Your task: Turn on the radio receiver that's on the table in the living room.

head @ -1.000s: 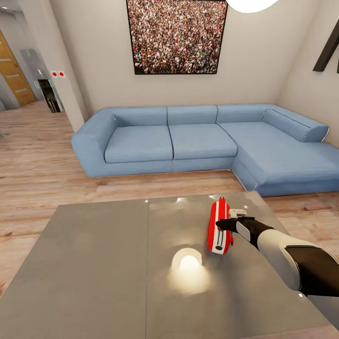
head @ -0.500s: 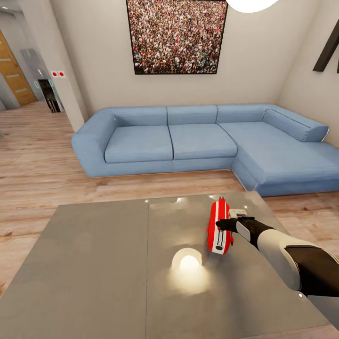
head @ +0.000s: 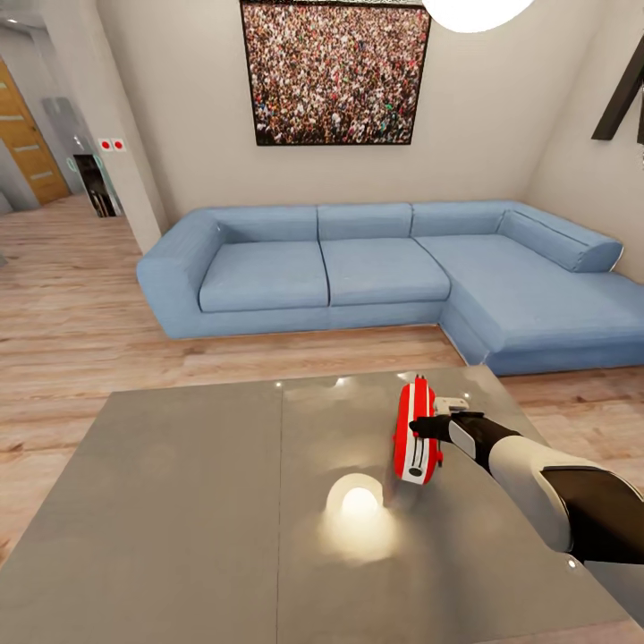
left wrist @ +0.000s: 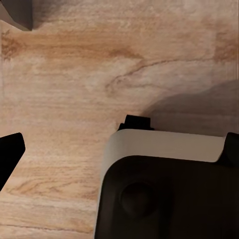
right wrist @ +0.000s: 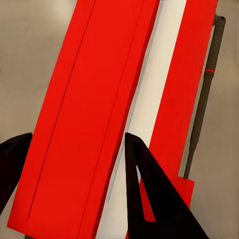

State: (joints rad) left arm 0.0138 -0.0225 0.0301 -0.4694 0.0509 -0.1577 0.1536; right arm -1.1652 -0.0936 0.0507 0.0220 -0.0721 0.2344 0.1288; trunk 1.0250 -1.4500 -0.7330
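Observation:
The red radio receiver with its white band stands on edge on the right half of the glossy grey table. My right gripper reaches in from the right at the radio's mid-height. In the right wrist view its two dark fingers press on either side of one red slab of the radio receiver; the white band and a thin dark handle lie beyond. The left gripper's fingertip hangs over wood floor with nothing by it.
A blue L-shaped sofa runs behind the table and along the right, under a crowd picture. A pendant lamp hangs above, mirrored on the tabletop. Light wood floor surrounds the table; a doorway opens at far left.
The radio has kept the same tilt in the right gripper's hold. The head view has tipped a little, shifting the room. The arm itself stays put.

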